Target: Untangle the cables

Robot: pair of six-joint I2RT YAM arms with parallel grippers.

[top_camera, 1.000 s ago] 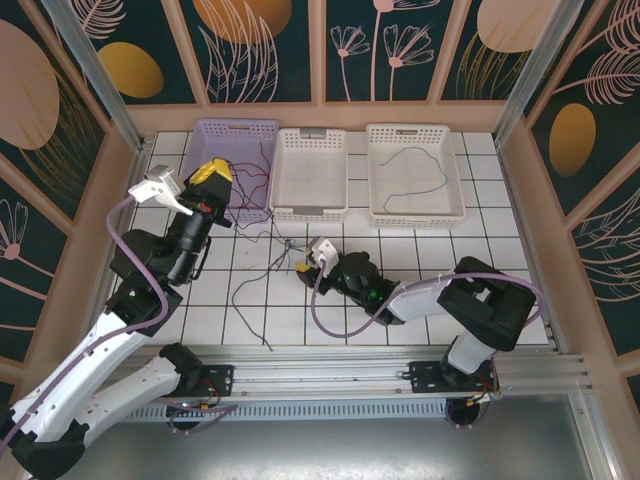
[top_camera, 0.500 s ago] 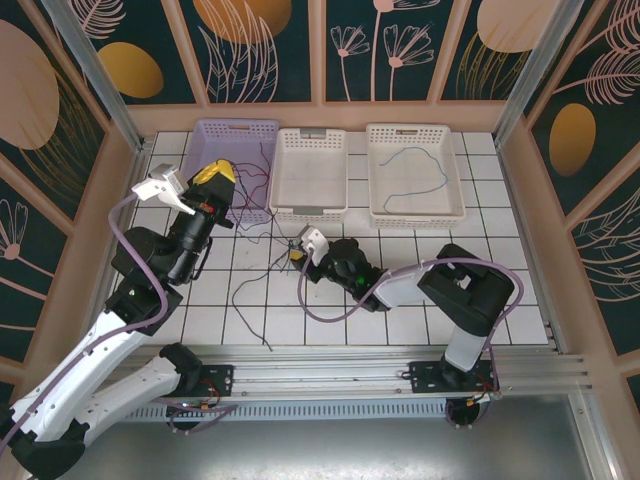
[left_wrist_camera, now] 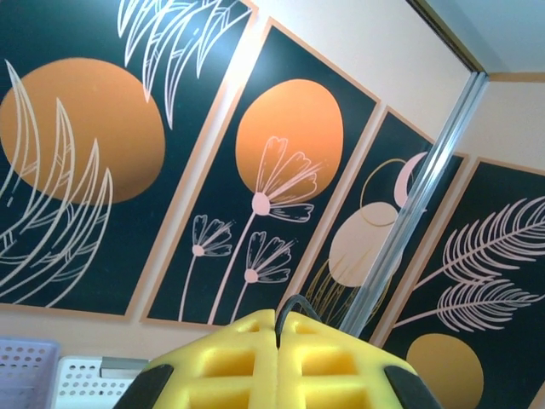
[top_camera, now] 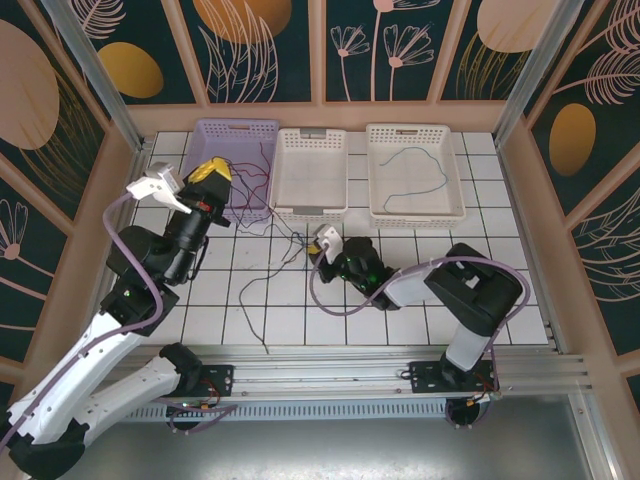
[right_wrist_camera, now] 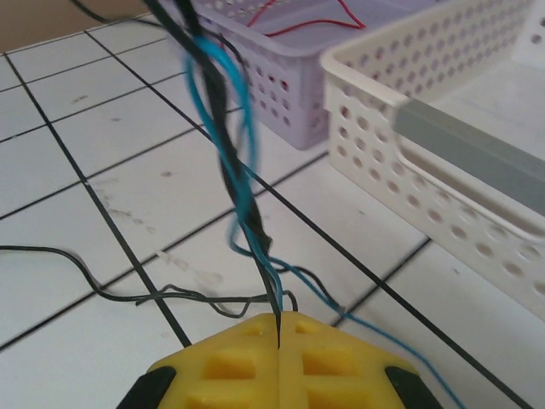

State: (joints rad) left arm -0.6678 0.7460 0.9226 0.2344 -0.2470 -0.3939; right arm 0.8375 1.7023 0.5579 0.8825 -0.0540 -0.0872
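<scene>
on the white tiled table point(top_camera: 490, 180), just in front of the lilac basket point(top_camera: 238, 128), the cables point(right_wrist_camera: 243, 183) rise as thin black and blue strands twisted together. the right gripper point(right_wrist_camera: 279, 332) pinches them between pressed yellow pads. the left gripper point(left_wrist_camera: 278, 332), pads together, nips a dark strand.

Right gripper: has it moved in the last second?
Yes. The right gripper has shifted up the view, closer to the middle white basket, and slightly to the right.
</scene>
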